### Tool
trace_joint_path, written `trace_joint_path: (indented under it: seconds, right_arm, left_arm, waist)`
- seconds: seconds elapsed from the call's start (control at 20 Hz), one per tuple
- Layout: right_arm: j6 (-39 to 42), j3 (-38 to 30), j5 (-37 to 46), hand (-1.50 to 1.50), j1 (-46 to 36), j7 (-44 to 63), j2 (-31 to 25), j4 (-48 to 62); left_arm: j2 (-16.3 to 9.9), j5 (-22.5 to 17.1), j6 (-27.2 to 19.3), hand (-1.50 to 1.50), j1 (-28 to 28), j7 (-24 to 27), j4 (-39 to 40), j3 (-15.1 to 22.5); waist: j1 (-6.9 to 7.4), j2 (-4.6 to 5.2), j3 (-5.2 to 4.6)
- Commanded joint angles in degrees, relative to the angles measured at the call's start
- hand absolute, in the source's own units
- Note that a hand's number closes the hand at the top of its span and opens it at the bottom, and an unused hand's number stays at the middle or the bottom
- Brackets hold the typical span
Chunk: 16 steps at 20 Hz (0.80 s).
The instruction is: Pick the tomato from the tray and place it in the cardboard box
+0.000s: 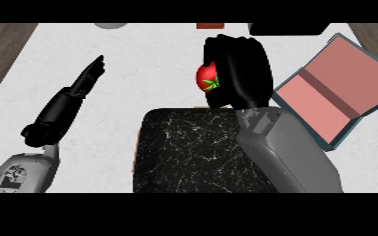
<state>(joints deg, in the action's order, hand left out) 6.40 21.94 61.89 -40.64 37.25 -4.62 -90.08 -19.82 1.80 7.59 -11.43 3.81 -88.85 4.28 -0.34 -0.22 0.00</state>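
Observation:
The red tomato [207,77] with its green stalk shows at the left side of my right hand [240,70], whose black fingers curl round it and hide most of it. Hand and tomato are just beyond the far edge of the black marbled tray [184,150], which lies at the lower middle. The cardboard box [332,92], with a pink inside and grey-blue rim, lies open to the right of the hand, tilted in the view. My left hand [81,87] rests at the left with straight fingers pointing away, holding nothing.
Along the counter's far edge are a grey round object [111,25], a small red-brown object [210,25] and a black object [288,28]. The white counter [148,65] stretches between my two hands. Dark wood shows at the far corners.

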Motion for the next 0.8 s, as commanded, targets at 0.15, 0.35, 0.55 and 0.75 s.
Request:
trace_joint_path:
  seconds: [0.15,0.35,0.55,0.75]
  right_arm:
    - [-1.9,-13.4,-0.2,1.50,-1.7,4.5,-3.9,-1.3]
    - [-4.1,-20.6,-2.8,1.50,-3.1,1.4,-7.6,1.4]
    - [-0.5,-26.6,-6.1,1.50,-2.2,-3.7,-15.1,4.9]
    - [3.0,-29.8,-9.1,1.50,-2.3,-10.9,-21.0,14.4]
  left_arm:
    - [1.9,2.1,-1.4,0.00,-2.4,-2.2,0.6,0.6]
    - [1.3,1.1,0.9,0.00,-3.0,2.2,4.6,-1.3]
    - [-0.1,0.6,2.5,0.00,-0.3,2.3,1.7,-2.4]
    - [0.6,1.3,2.2,0.00,-0.7,2.4,2.0,-2.0]
  waist:
    - [0.09,0.23,0.01]
    - [0.23,0.34,-0.01]
    - [0.50,0.24,0.00]
    - [0.79,0.47,0.01]
